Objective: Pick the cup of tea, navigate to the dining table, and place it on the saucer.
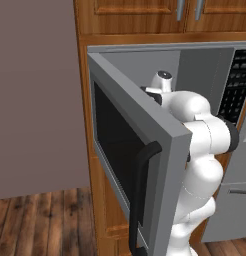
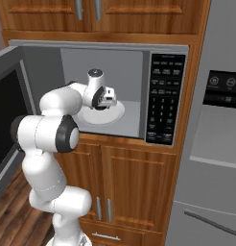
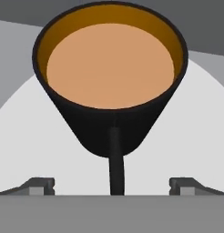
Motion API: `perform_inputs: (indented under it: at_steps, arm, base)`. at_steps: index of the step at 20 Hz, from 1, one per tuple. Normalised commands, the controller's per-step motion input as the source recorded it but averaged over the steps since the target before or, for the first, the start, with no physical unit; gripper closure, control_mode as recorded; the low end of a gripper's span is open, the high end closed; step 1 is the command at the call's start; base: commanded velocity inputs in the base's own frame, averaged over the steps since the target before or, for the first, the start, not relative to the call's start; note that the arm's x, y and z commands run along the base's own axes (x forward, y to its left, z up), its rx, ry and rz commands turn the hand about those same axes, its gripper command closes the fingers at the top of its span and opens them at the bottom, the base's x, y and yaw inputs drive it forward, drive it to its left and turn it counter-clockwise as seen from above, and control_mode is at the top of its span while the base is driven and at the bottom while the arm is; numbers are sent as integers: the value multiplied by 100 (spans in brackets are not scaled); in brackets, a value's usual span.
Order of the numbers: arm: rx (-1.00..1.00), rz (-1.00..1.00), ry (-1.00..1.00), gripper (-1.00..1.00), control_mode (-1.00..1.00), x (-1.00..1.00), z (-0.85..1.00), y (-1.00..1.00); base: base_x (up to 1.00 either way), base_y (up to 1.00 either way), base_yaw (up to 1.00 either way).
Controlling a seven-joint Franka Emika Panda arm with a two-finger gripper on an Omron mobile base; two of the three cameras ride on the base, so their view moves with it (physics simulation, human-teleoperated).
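While over cup of tea (image 3: 110,73), pincer (image 3: 112,185) wide

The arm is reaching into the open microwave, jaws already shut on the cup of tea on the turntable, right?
Not quite. The hand view shows the jaws open, one to each side of the cup of tea, not closed on it. The rest holds: the arm reaches into the open microwave and the cup stands on the turntable.

Kitchen (built-in microwave (image 2: 105,91), wooden cabinets (image 2: 134,17))
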Motion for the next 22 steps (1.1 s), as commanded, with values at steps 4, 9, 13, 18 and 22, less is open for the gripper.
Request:
perform_inputs:
  at_steps: [4,9,13,18,22]
  arm:
    - [0,0,0,100,-100,0,-27,1]
    - [0,0,0,100,-100,1,-25,0]
    - [0,3,-5,100,-100,0,0,1]
    - [0,2,-8,100,-100,-4,0,4]
    - [0,3,-4,100,-100,-25,0,0]
  base:
    - [0,0,0]
    - [0,0,0]
    - [0,0,0]
    - [0,0,0]
    - [0,0,0]
